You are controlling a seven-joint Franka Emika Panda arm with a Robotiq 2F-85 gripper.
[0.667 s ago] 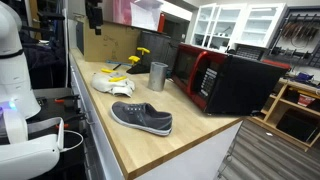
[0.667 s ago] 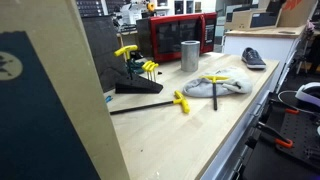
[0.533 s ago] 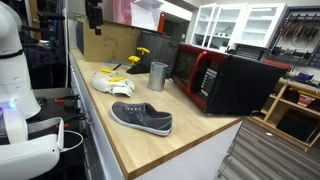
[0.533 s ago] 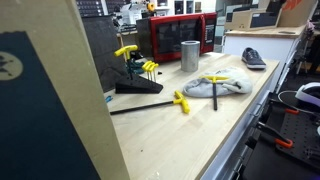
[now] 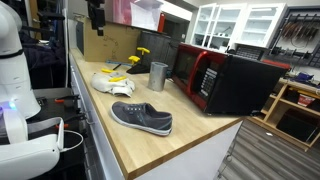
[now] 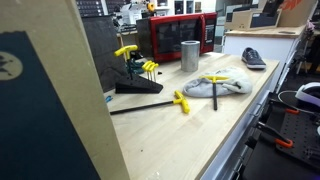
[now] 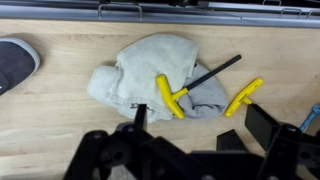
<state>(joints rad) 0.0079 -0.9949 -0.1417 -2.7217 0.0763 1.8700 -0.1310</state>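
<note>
My gripper (image 7: 200,125) hangs open and empty high over the wooden bench (image 7: 60,125), seen as a dark shape near the top of an exterior view (image 5: 95,20). Directly below it lies a crumpled pale cloth (image 7: 150,65), also visible in both exterior views (image 5: 112,82) (image 6: 225,86). A yellow T-handle hex key (image 7: 170,97) rests on the cloth, its black shaft pointing up and to the right. A second yellow T-handle (image 7: 243,97) lies on the wood just right of the cloth. Nothing is between the fingers (image 7: 140,115).
A grey slip-on shoe (image 5: 142,117) (image 7: 15,60) lies near the bench end. A metal cup (image 5: 158,76) stands by a red-fronted microwave (image 5: 225,80). A rack of yellow hex keys (image 6: 135,65) stands behind the cloth. A bench edge runs along the top of the wrist view.
</note>
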